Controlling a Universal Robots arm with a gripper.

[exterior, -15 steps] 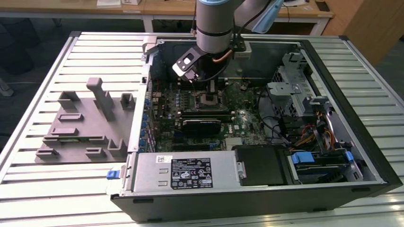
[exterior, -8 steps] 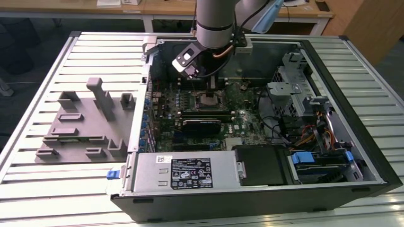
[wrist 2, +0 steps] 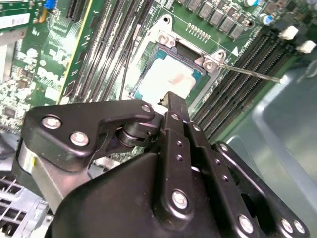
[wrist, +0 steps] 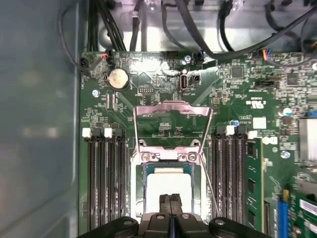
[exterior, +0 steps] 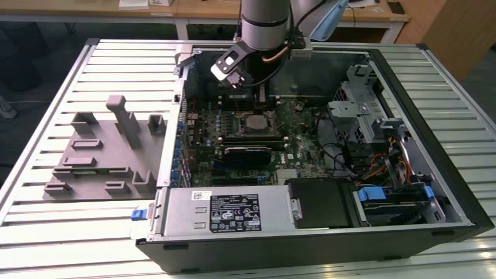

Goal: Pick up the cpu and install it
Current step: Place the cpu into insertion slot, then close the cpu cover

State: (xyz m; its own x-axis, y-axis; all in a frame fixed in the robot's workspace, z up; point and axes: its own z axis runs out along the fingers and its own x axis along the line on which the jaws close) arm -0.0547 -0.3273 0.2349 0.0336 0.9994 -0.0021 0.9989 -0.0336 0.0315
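Standing closed together, empty fingers [wrist: 165,204], tips over the seated cpu [wrist: 168,182]

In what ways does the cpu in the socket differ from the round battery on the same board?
The cpu is square; the battery is round. The cpu is larger than the battery. The cpu lies at the end effector; the battery lies farther off, near the cables. Both look silvery and sit flat on the green motherboard.
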